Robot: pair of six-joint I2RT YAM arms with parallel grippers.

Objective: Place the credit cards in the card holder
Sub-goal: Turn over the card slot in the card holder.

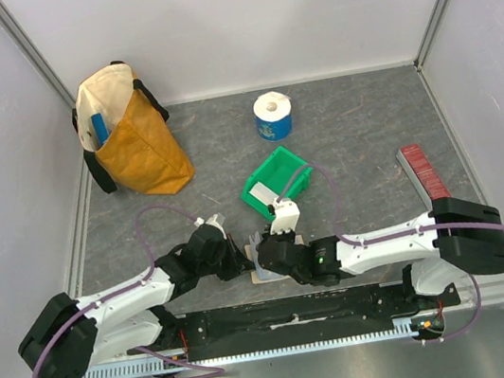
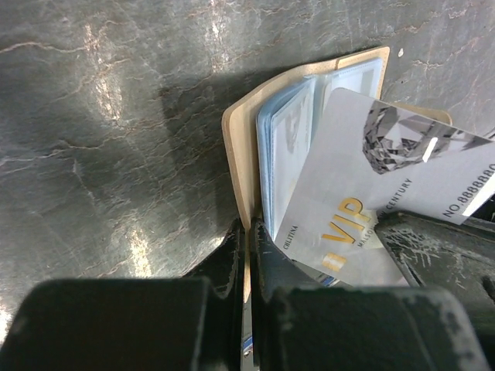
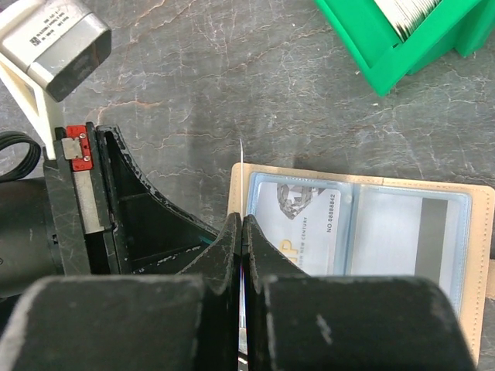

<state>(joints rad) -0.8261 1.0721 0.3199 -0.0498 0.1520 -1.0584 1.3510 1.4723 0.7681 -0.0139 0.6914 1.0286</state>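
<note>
Left gripper (image 2: 247,263) has its jaws clamped tight on the tan cover of the card holder (image 2: 238,147), which stands open just ahead of them, clear pockets fanned to their right. Right gripper (image 3: 242,232) is pinched together, with a thin edge poking past its tips (card or pocket leaf, I cannot tell). The grey card (image 3: 298,212) lies just right of those jaws inside the nearest clear pocket, and the green bin (image 3: 371,39) sits well beyond.
</note>
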